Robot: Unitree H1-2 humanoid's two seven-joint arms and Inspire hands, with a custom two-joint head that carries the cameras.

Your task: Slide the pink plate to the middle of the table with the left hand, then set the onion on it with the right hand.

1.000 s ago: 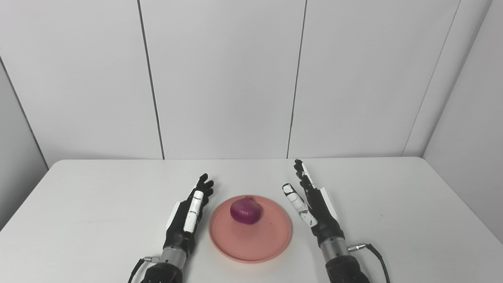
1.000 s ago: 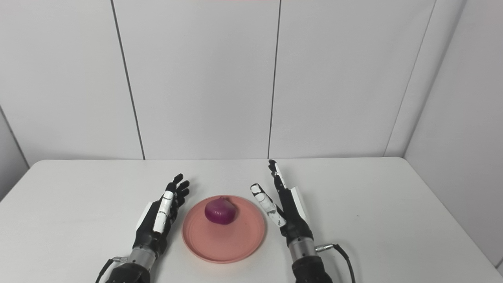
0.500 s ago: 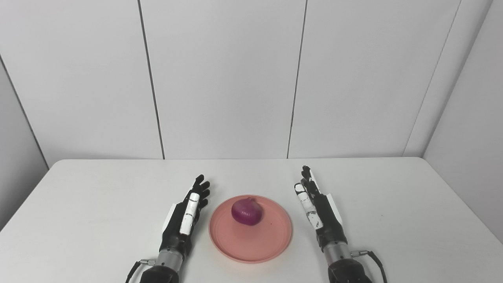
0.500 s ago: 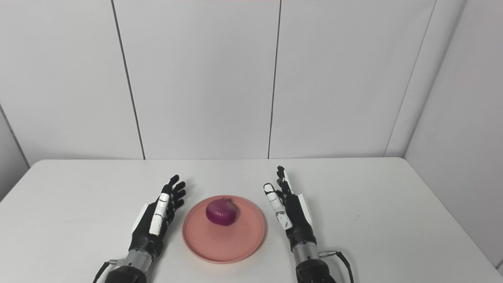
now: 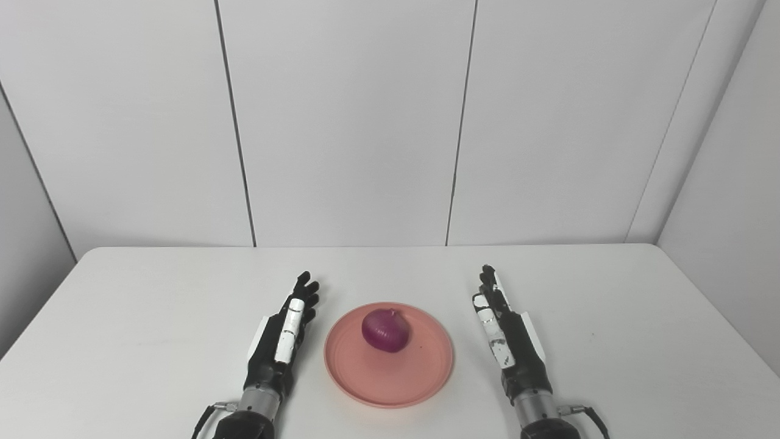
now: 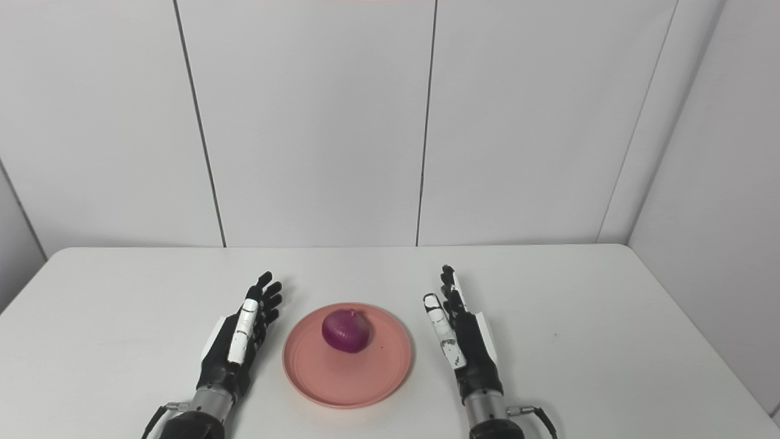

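Plain setup: white table (image 5: 152,317) in a corner of pale grey wall panels (image 5: 347,122), nothing else lying around that I could see.

The onion (image 5: 385,330) sat on the pink plate (image 5: 390,387), a bit toward the far half of it rather than dead centre, tip pointing up. The plate itself was near the front edge and roughly in the middle of the table side to side, right between my two hands.

My right hand (image 5: 510,341) was just off the plate's right rim, not touching it, fingers stretched out and holding nothing. My left hand (image 5: 279,341) was the same deal on the left side: spread flat, empty, close to the rim but clear of it.

So by my read both steps looked done. Plate was central, onion was on it. All that seemed left was to back both arms off toward the near edge without clipping the plate. The only thing I'd have worried about was the onion, which is round and wasn't resting in any dip, so a bump to the rim could have sent it rolling.
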